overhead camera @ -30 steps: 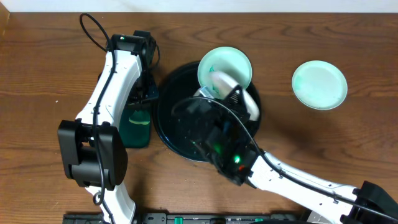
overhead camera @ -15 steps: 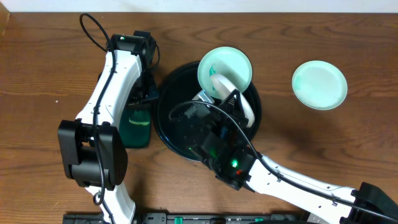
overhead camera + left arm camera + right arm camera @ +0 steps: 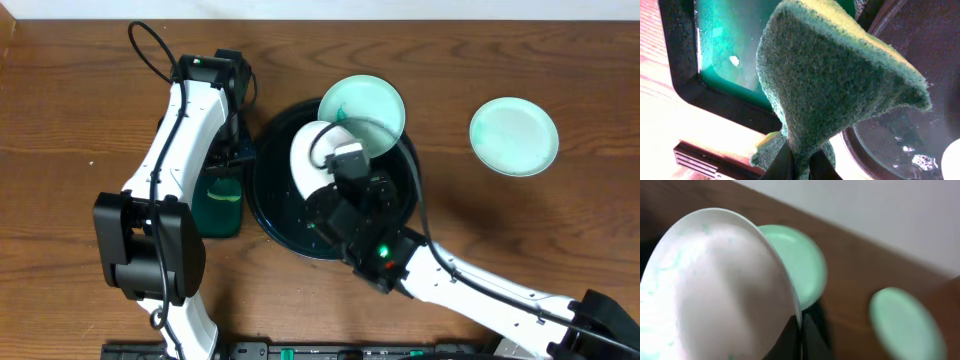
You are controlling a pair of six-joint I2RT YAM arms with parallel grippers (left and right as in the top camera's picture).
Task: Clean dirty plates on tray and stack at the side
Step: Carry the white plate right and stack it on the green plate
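1. The right hand [image 3: 801,331] is nearly closed, pinching only the lower rim of one plate [image 3: 308,158]. The plate stands tilted above the middle of the tray [image 3: 275,215]. With so thin a hold on a soapy-looking rim, the plate may pivot or slide out.
2. The left hand [image 3: 800,162] is clamped on a sponge [image 3: 830,85], at centre left of the overhead view over the green tray [image 3: 215,205]. A hard scrub could lever the plate free.
3. A dropped plate would hit the tray or the second plate [image 3: 362,105], which lies on the tray's upper rim just beside it.
4. The third plate [image 3: 513,136] lies on the desk [image 3: 80,80] at upper right. A low carry towards it could clip the second plate.
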